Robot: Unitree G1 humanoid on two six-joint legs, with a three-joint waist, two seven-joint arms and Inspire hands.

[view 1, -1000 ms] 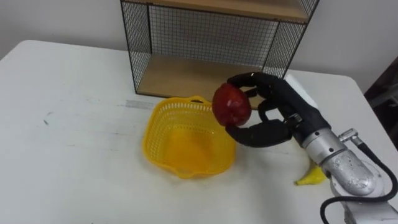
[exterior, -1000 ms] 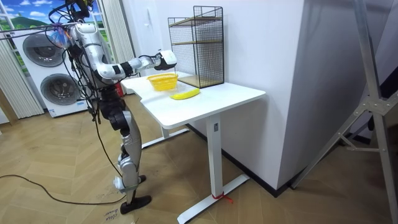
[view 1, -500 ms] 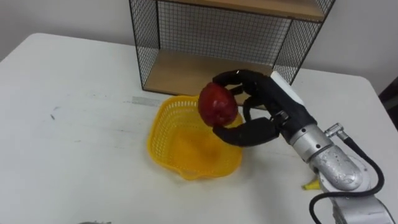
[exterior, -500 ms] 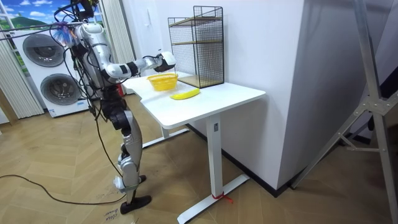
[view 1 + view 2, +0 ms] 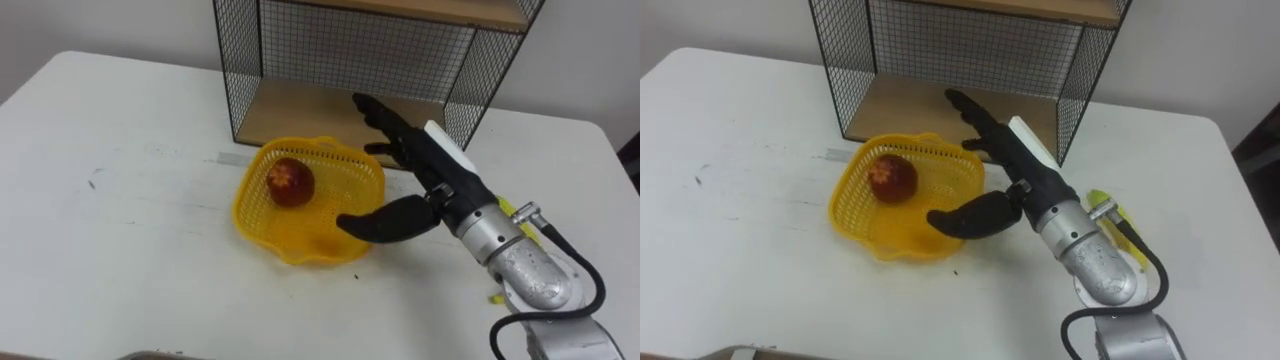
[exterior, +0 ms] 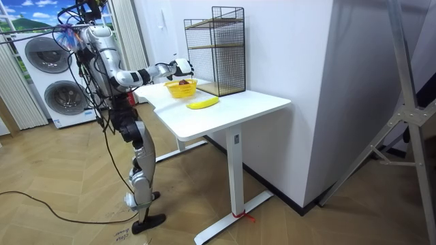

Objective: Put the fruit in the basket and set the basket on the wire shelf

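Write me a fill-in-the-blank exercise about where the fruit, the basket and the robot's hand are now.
1. The round red apple lies ___ the yellow plastic mesh basket.
2. The robot's black right hand, beside the basket, is ___ and holds nothing.
3. The yellow banana lies on the white table, ___ the basket.
4. The basket stands in ___ of the black wire shelf, on the table.
Missing words: inside; open; outside; front.
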